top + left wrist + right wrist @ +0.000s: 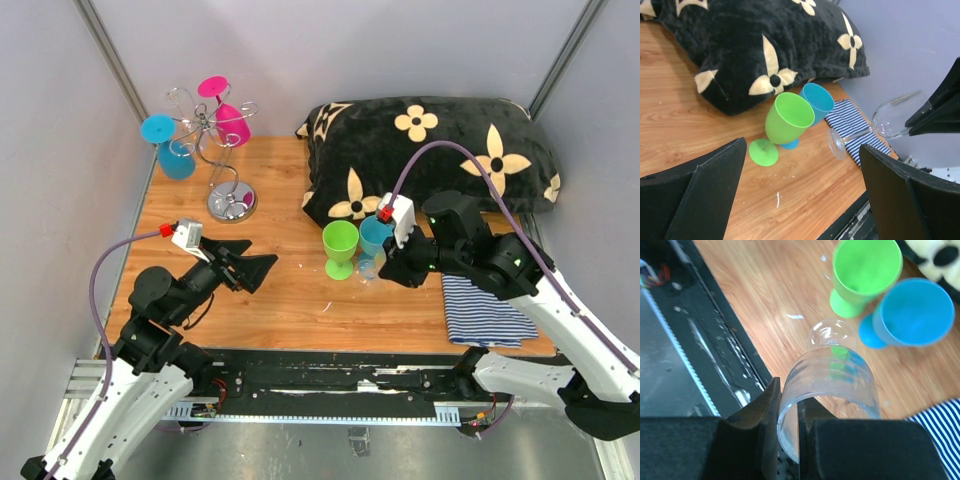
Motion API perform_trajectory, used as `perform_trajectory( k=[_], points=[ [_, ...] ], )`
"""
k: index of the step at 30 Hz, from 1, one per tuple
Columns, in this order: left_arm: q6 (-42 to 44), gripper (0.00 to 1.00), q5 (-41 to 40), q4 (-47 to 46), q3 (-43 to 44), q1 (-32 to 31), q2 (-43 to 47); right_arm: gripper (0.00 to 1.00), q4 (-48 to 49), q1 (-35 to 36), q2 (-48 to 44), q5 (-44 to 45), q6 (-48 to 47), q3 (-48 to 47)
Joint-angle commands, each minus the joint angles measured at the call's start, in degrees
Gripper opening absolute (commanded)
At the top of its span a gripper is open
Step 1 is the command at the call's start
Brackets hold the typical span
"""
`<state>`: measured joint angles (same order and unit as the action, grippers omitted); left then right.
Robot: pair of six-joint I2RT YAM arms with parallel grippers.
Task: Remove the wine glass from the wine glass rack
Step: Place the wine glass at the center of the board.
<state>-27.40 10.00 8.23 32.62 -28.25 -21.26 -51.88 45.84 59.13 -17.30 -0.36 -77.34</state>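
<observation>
The wine glass rack (213,150), a silver wire stand on a round chrome base (232,204), stands at the back left. A blue glass (168,146) and a pink glass (226,112) hang upside down from its hooks. My right gripper (388,268) is shut on the rim of a clear wine glass (832,375). It holds the glass tilted, foot low over the table, next to a green glass (340,246) and a blue glass (376,236) that stand upright. The clear glass also shows in the left wrist view (879,125). My left gripper (255,268) is open and empty over the wood.
A black pillow with cream flowers (430,150) lies at the back right. A blue-striped cloth (480,310) lies under my right arm near the front edge. Grey walls close in the left, back and right sides. A black rail (330,375) runs along the table's front.
</observation>
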Motion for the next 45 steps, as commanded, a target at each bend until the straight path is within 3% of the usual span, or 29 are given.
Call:
perform_trajectory(
  k=[1, 8, 14, 20, 23, 30, 38, 45],
  points=[
    [-2.4, 1.0, -4.4, -1.6, 1.9, 0.1, 0.5, 0.01, -7.9, 0.4, -0.9, 8.2, -3.1, 0.9],
    [-3.2, 1.0, -4.0, -1.6, 2.0, 0.2, -0.1, 0.01, -7.7, -2.6, -0.2, 16.5, -1.7, 6.3],
    [-3.4, 1.0, -2.5, -0.8, 2.4, 0.2, -1.1, 0.01, 3.1, -9.4, -0.1, 23.9, -0.9, 12.2],
    [-3.7, 1.0, -5.3, 2.6, 3.5, 0.2, -0.9, 0.01, 13.0, -18.6, 0.9, 16.5, 5.3, 15.7],
    [-3.6, 1.0, -6.5, 3.6, 3.5, 0.2, -0.7, 0.03, 17.5, -19.5, 3.0, 12.8, 6.5, 17.9],
    [-4.1, 1.0, -4.2, 2.4, 3.3, 0.2, 0.0, 0.01, 17.5, -21.2, 10.9, 15.6, 8.7, 16.3],
    [-4.5, 1.0, -4.7, 2.7, 2.5, 0.2, 1.1, 0.02, 20.3, -21.9, 15.5, 10.0, 9.6, 16.3],
    [-4.0, 1.0, -4.8, 3.0, 2.7, 0.2, 1.1, 0.16, 18.7, -22.2, 17.0, 10.9, 9.0, 14.1]
  ],
)
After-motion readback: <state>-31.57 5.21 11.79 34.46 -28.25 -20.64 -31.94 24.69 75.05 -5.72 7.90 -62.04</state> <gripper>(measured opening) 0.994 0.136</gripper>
